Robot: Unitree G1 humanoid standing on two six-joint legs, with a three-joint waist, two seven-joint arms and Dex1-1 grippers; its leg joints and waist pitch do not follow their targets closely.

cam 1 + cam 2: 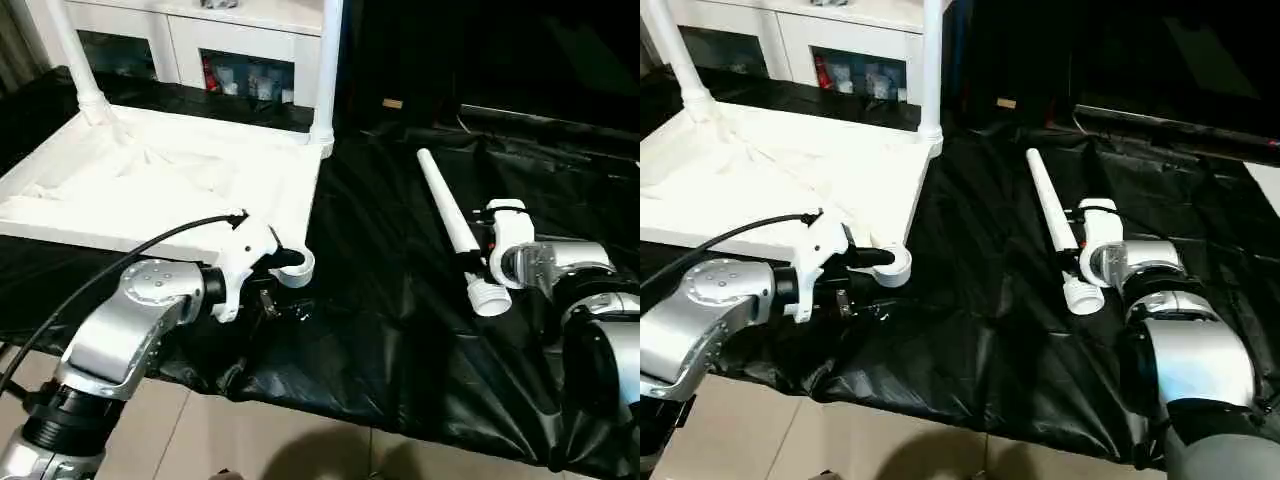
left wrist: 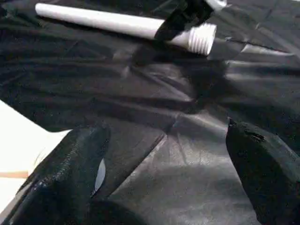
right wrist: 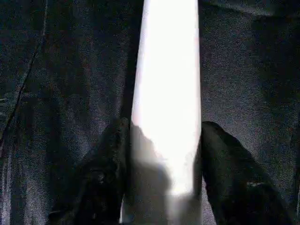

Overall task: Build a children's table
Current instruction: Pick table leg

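right gripper (image 3: pixel 164 154) fingers flank loose leg (image 1: pixel 452 222) right of table top (image 1: pixel 150 180), grip unclear; round leg may roll free. left gripper (image 2: pixel 164 187) wide, empty.

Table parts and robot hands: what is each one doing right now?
Table top: upside down on the black sheet, two legs standing up in its far corners.
Loose leg: lying flat on the sheet, screw end toward the robot.
Right gripper: fingers on either side of the loose leg.
Left gripper: open, holding nothing.
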